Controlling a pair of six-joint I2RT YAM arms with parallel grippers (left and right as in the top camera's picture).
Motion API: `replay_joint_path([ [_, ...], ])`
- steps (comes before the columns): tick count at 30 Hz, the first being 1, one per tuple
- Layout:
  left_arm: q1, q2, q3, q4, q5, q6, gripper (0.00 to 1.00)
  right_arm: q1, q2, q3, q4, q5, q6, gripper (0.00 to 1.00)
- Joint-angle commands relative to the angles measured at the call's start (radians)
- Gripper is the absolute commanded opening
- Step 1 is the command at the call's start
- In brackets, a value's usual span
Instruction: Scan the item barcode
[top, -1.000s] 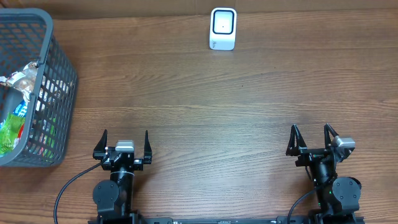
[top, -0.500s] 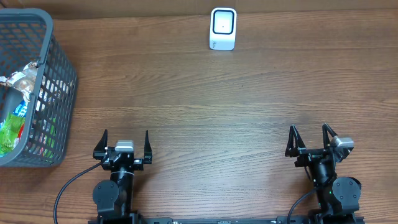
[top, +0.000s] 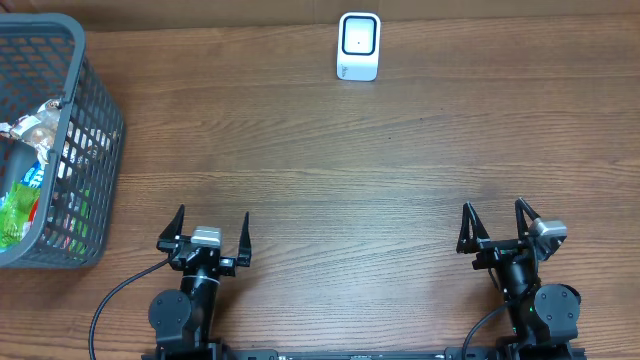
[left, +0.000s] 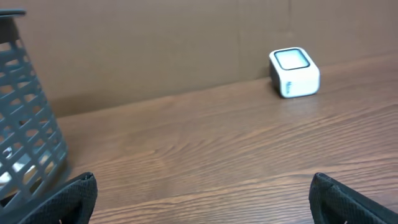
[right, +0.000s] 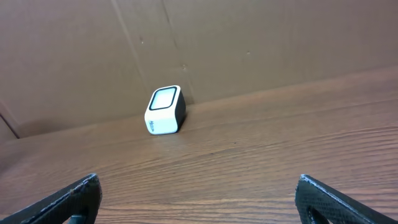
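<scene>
Table (top: 330, 170) wood-grain; cardboard wall (right: 261, 37) behind scanner (top: 359, 46).

Basket (top: 98, 150) far left, scanner (top: 359, 46) centre rear, well apart

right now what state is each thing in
left gripper, open, empty
right gripper, open, empty
scanner, upright, window facing up, nothing on it
basket, upright, holding packets
</scene>
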Motion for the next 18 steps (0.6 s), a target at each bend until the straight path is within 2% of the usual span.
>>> replay_joint_path([
  [1,-0.006,-0.011,0.058,0.003,0.088,-0.013,1.0,0.005,-0.012,0.063,0.009,-0.009,-0.001,1.0],
  [9,-0.006,-0.011,0.144,-0.034,0.112,-0.01,1.0,0.005,-0.012,0.141,-0.003,-0.01,-0.001,1.0],
  [13,-0.006,-0.01,0.196,-0.064,0.169,-0.01,1.0,0.005,-0.012,0.192,-0.003,-0.012,-0.002,1.0],
  [18,-0.006,0.034,0.323,-0.144,0.189,-0.01,1.0,0.005,-0.003,0.269,-0.022,-0.061,-0.055,1.0],
])
